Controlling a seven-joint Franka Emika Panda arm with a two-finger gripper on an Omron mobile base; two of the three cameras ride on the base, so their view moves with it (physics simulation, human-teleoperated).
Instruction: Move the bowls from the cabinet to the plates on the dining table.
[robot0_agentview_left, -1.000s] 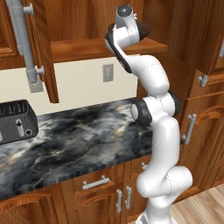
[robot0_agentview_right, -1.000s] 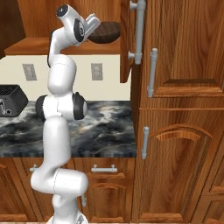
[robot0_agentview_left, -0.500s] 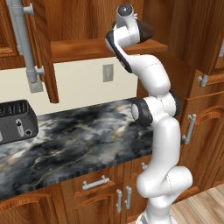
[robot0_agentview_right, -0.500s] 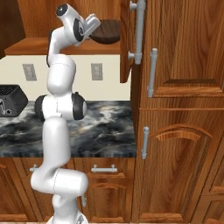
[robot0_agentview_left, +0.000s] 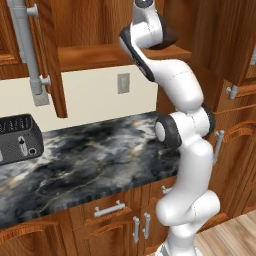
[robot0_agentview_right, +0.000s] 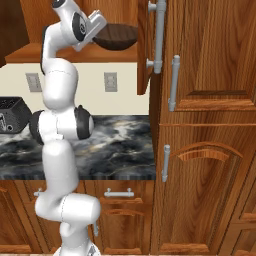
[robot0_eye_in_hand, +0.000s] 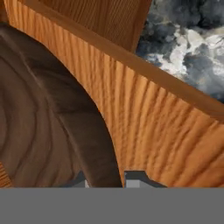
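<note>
A dark brown wooden bowl (robot0_agentview_right: 119, 36) sits on the shelf (robot0_agentview_left: 95, 53) of the open reddish-brown cabinet (robot0_agentview_right: 150, 45). My gripper (robot0_eye_in_hand: 107, 177) is raised to that shelf and shut on the bowl's near rim (robot0_eye_in_hand: 83, 127). One fingertip (robot0_eye_in_hand: 136, 177) is outside the wall and the other is inside it. From the left base view the bowl (robot0_agentview_left: 171, 37) peeks out behind the hand. The plates and the dining table are out of view.
The cabinet's open door (robot0_agentview_left: 50, 55) with its grey bar handle (robot0_agentview_left: 26, 45) hangs at the left. Below lies a marble worktop (robot0_agentview_left: 90, 160) with a black toaster (robot0_agentview_left: 17, 137). A tall wooden cupboard (robot0_agentview_right: 210, 125) stands at the right.
The jaws have closed onto the bowl's rim. The arm has moved up and back and the bowl stays on the shelf.
</note>
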